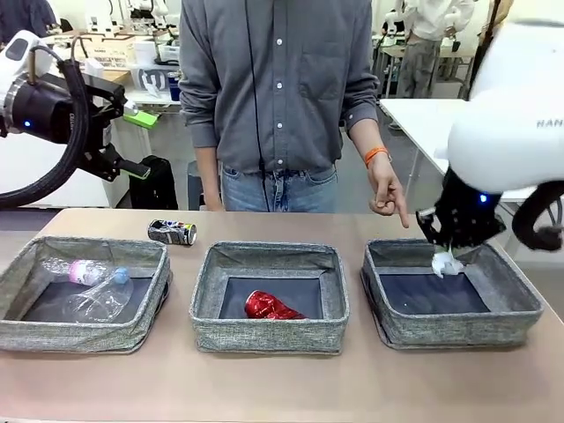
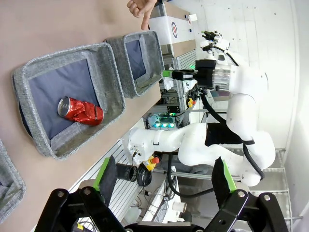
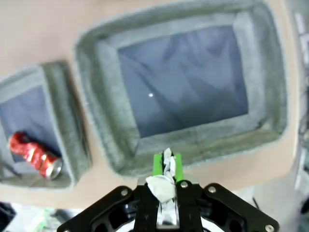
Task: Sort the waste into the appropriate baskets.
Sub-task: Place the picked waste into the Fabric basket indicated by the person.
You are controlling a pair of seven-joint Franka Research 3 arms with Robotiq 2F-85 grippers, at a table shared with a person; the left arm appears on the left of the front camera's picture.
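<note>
A tan worktop (image 1: 282, 388) carries three grey fabric baskets in a row. The right basket (image 1: 458, 330) lies directly beneath the right pincer (image 1: 442, 248), and its dark bottom is bare. The middle basket (image 1: 264, 339) sits beside it, toward the robot's left. The left basket (image 1: 26, 326) is the farthest from that pincer.

A person stands across the worktop. The person's hand (image 1: 385, 189) points a finger down just beside the right pincer, apparently showing where its load belongs.

The right pincer is clamped on a crumpled white paper wad (image 3: 161, 186). It hangs low over the right basket, probably so the wad falls inside. The left pincer (image 1: 139, 143) hovers high above the left basket with its jaws spread wide and nothing between them, likely parked out of the way.

Two clear plastic bottles lie together in the left basket, which seems to take plastics. A crushed red can (image 1: 269, 306) lies in the middle basket, likely the one for metal. A dark printed can (image 1: 172, 232) lies on its side on the worktop outside the baskets, well apart from both pincers and nearer the left one, not yet sorted.
</note>
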